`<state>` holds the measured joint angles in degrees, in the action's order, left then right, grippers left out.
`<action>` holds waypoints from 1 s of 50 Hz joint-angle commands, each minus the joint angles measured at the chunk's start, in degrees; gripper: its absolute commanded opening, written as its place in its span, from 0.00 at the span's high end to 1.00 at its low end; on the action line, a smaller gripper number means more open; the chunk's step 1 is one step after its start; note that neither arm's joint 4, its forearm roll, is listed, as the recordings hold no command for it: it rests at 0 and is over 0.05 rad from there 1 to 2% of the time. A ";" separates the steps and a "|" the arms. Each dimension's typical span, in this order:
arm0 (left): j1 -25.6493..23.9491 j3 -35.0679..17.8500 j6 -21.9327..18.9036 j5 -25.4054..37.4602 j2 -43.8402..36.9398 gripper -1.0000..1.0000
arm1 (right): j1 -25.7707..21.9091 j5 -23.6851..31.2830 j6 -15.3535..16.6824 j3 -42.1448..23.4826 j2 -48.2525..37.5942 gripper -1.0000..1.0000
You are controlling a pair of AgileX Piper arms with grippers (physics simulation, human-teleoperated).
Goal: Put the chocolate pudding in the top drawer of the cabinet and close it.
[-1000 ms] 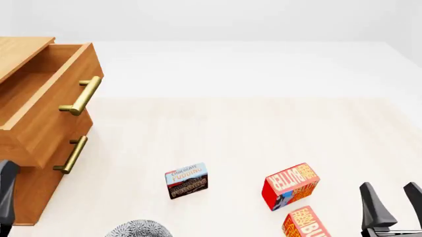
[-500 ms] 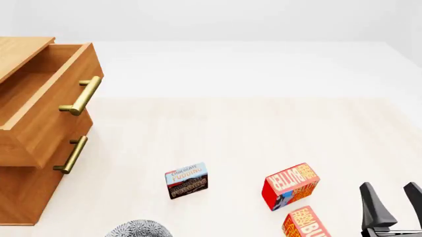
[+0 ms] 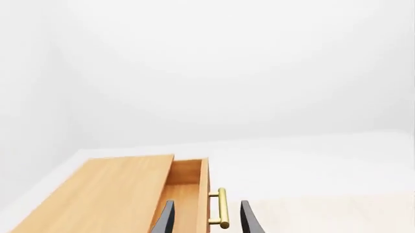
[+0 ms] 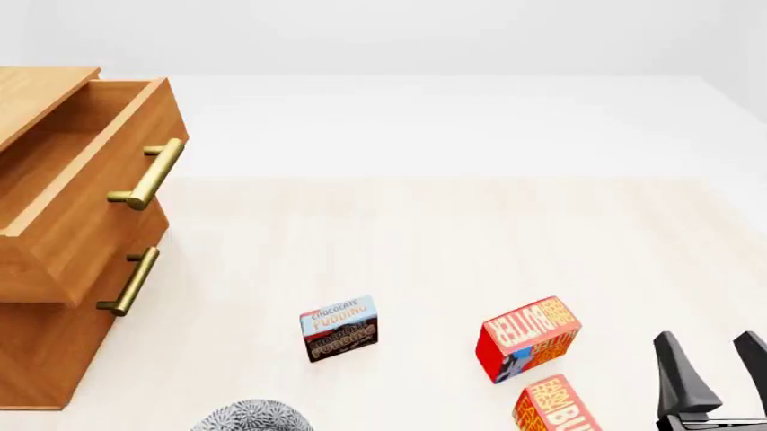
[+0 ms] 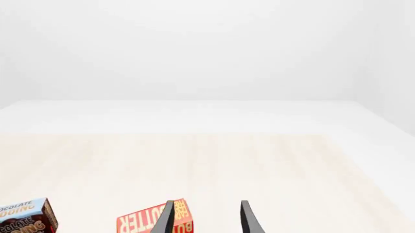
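Now the light-brown wooden top drawer (image 4: 84, 180) stands open, so the pick comes next. The small blue-and-brown chocolate pudding box (image 4: 338, 329) stands alone on the pale surface (image 4: 455, 242), apparently untouched. Right pincer (image 4: 709, 373) apart, empty; left pincer (image 3: 206, 219) apart, away from the drawer's brass handle (image 3: 222, 208).

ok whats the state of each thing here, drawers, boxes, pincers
top drawer: pulled open, nothing visible inside
lower drawer: closed
chocolate pudding: on the table, outside the cabinet
butter box: on the table, ungripped
second butter box: on the table, partly cropped
left pincer: open, empty
right pincer: open, empty
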<state>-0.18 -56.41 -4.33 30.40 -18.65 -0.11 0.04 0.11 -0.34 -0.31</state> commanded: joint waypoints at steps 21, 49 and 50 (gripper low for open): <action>0.79 -36.96 -4.62 28.38 -25.17 0.00 | 0.00 0.00 0.00 0.00 0.00 0.00; 3.56 -46.20 5.19 39.47 -37.80 0.00 | 0.01 0.00 0.00 0.00 0.00 0.00; 3.95 -46.56 4.76 39.48 -38.02 0.00 | -0.01 0.00 0.00 0.00 0.00 0.00</action>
<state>2.56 -100.01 -1.65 67.05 -53.62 -0.11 0.04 0.11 -0.34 -0.31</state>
